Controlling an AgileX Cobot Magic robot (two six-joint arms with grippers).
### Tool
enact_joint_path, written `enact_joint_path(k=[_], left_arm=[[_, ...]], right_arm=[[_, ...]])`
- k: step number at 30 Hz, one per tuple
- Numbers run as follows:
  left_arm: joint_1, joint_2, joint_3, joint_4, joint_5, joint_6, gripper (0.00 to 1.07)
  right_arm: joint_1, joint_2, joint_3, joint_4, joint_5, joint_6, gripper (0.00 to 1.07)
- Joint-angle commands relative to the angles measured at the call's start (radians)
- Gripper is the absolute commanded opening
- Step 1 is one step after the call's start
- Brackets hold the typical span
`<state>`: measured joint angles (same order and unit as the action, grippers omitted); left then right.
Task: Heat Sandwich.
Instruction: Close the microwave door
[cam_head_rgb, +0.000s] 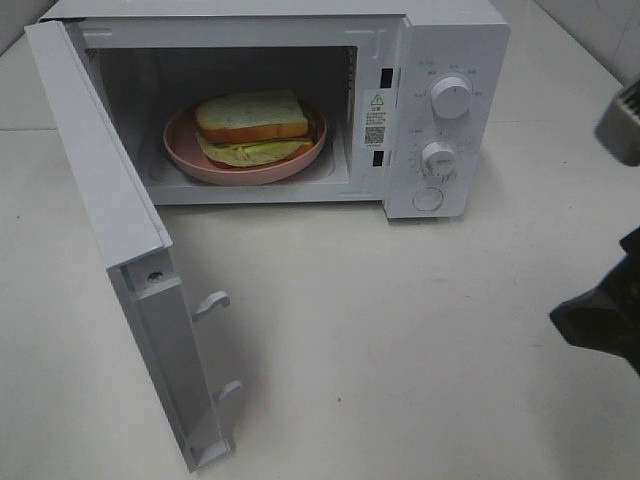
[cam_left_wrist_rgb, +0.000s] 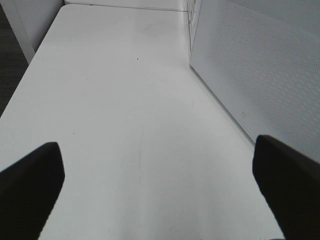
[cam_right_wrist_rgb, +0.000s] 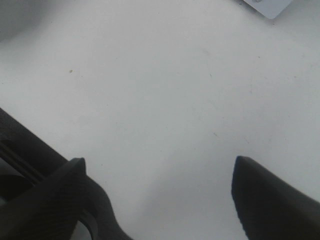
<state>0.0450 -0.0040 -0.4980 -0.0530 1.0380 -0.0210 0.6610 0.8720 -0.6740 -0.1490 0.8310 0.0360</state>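
The sandwich (cam_head_rgb: 250, 120), pale bread with green filling, lies on a round pink plate (cam_head_rgb: 185, 150) inside the white microwave (cam_head_rgb: 440, 40). The microwave door (cam_head_rgb: 110, 200) stands swung wide to the left. My right gripper (cam_head_rgb: 600, 310) hangs at the far right edge, well away from the microwave; the right wrist view shows it (cam_right_wrist_rgb: 160, 167) open over bare table. My left gripper (cam_left_wrist_rgb: 157, 150) is open too, with nothing between its fingers, and it is out of the high view. A perforated white panel (cam_left_wrist_rgb: 260, 65), seemingly the door, runs alongside it.
Two dials (cam_head_rgb: 451, 97) (cam_head_rgb: 438, 157) and a round button (cam_head_rgb: 428, 198) sit on the microwave's right-hand panel. The white table (cam_head_rgb: 400, 340) spreads in front. A handle with two brackets (cam_head_rgb: 212, 303) sticks out of the open door. A white corner (cam_right_wrist_rgb: 267, 7) shows in the right wrist view.
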Motion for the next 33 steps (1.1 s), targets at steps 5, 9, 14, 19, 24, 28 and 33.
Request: enact_joint_path(k=[5, 9, 14, 19, 24, 28, 33], left_arm=[[0.002, -0.029, 0.004, -0.006, -0.004, -0.001, 0.98], [0.002, -0.029, 0.004, -0.006, -0.004, -0.001, 0.98], [0.002, -0.029, 0.004, -0.006, -0.004, -0.001, 0.98], [0.002, -0.029, 0.004, -0.006, -0.004, -0.001, 0.98], [0.002, -0.029, 0.004, -0.006, -0.004, -0.001, 0.98], [0.002, -0.029, 0.004, -0.006, -0.004, -0.001, 0.98], [0.002, -0.029, 0.004, -0.006, -0.004, -0.001, 0.98]], right_arm=[[-0.003, -0.17, 0.004, -0.003, 0.169, 0.012, 0.76], [-0.003, -0.224, 0.004, -0.003, 0.218, 0.012, 0.76], [-0.003, -0.293, 0.004, -0.003, 0.29, 0.027, 0.76], [-0.004, -0.358, 0.004, -0.005, 0.332, 0.037, 0.76], [-0.105, -0.432, 0.004, -0.005, 0.331, 0.03, 0.76], [-0.182, -0.467, 0.004, -0.005, 0.329, 0.007, 0.76], [-0.292, -0.534, 0.026, -0.004, 0.31, 0.001, 0.76]])
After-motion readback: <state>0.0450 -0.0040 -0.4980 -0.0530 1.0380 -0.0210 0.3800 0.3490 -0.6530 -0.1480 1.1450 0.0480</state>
